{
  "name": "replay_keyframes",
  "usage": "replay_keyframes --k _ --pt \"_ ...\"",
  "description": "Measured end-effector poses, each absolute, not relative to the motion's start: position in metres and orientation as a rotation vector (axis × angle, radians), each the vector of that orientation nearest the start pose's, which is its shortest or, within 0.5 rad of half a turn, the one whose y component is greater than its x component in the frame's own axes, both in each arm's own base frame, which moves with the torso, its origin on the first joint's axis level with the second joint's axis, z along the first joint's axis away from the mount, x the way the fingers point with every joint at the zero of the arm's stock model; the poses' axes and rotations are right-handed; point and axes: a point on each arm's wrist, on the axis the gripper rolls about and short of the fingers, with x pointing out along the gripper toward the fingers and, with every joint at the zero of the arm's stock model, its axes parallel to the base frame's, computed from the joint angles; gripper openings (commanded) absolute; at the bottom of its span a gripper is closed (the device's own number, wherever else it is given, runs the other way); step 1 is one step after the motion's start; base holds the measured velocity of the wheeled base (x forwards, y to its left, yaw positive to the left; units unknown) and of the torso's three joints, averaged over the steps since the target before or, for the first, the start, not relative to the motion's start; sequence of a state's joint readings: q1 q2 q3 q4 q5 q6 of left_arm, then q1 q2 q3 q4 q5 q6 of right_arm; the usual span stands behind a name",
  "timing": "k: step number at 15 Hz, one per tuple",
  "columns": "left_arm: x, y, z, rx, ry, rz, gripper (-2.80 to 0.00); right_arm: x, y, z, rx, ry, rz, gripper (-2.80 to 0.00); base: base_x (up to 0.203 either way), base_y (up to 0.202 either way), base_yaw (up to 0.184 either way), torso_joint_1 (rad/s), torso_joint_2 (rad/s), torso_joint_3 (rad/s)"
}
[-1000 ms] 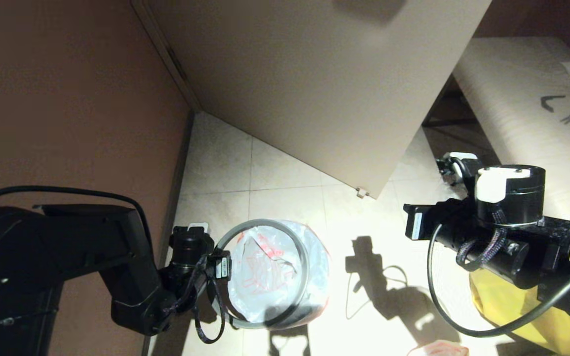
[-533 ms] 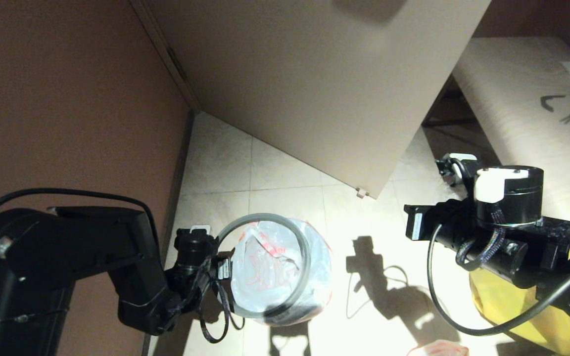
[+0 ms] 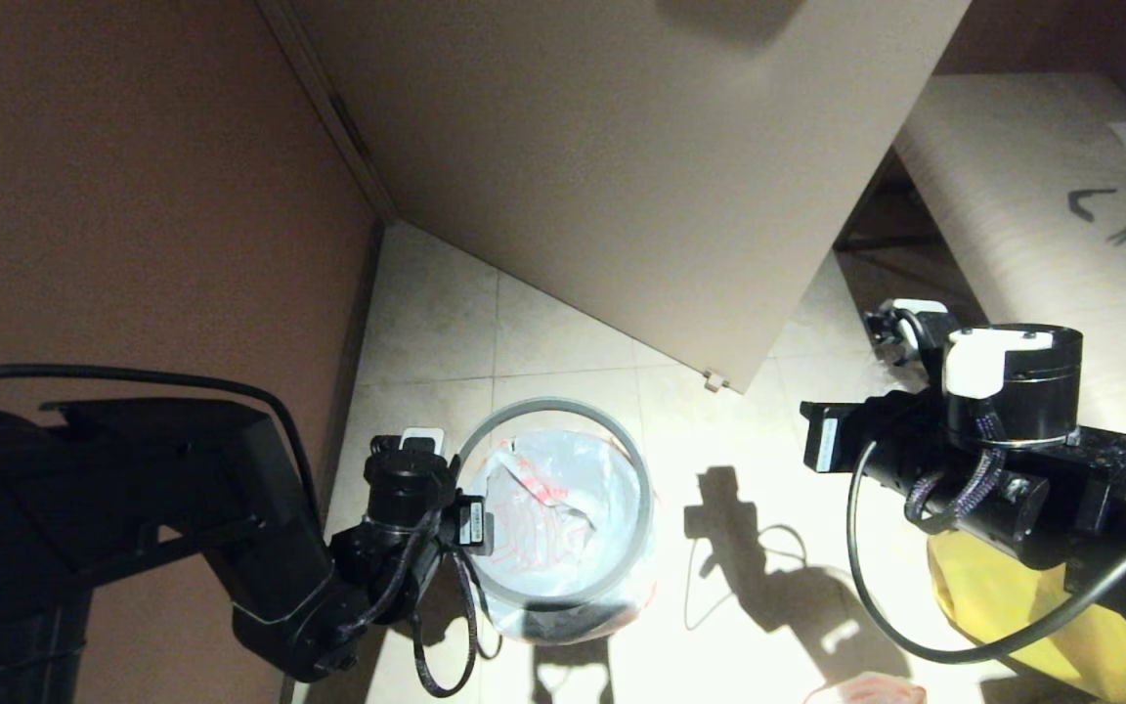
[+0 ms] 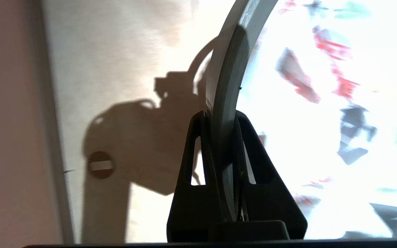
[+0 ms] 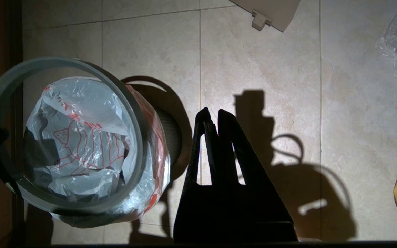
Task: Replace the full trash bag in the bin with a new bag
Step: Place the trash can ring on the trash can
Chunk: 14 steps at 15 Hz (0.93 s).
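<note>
Left gripper (image 4: 223, 120): jaws clamped on the left edge of the grey ring (image 3: 553, 508), held over the bin (image 3: 573, 618). New bag (image 3: 548, 523) drapes inside the bin; thin, limp, probably slippery, best pinched at its hem. Right gripper (image 5: 211, 119): jaws closed, empty, well right of the bin.

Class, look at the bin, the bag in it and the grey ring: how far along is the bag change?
Done: the new bag, white with red print, already sits in the bin, its film draped over the outside.
In hand: the left gripper is shut on the grey rim ring, held above the bin's mouth, not seated.
Left: press the ring down over the bag. The right gripper hangs shut and empty over the floor.
</note>
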<state>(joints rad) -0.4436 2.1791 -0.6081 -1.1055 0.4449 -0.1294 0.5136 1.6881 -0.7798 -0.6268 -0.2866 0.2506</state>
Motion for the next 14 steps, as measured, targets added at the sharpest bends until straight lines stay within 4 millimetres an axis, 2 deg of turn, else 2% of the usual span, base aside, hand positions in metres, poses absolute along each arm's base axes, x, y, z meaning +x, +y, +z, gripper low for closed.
replay_keyframes --k 3,8,14 --pt "0.305 -0.144 0.016 0.09 0.446 0.006 -2.8 0.264 0.141 0.179 0.139 0.284 0.191 -2.8 0.0 0.0 0.0 0.0 0.0 0.0" --pt "0.313 -0.139 -0.012 0.093 0.508 0.037 -2.8 0.264 0.142 0.179 0.139 0.284 0.19 -2.8 0.0 0.0 0.0 0.0 0.0 0.0" --pt "0.326 -0.137 -0.023 0.087 0.507 0.058 -2.8 0.264 0.142 0.178 0.139 0.286 0.19 -2.8 0.0 0.0 0.0 0.0 0.0 0.0"
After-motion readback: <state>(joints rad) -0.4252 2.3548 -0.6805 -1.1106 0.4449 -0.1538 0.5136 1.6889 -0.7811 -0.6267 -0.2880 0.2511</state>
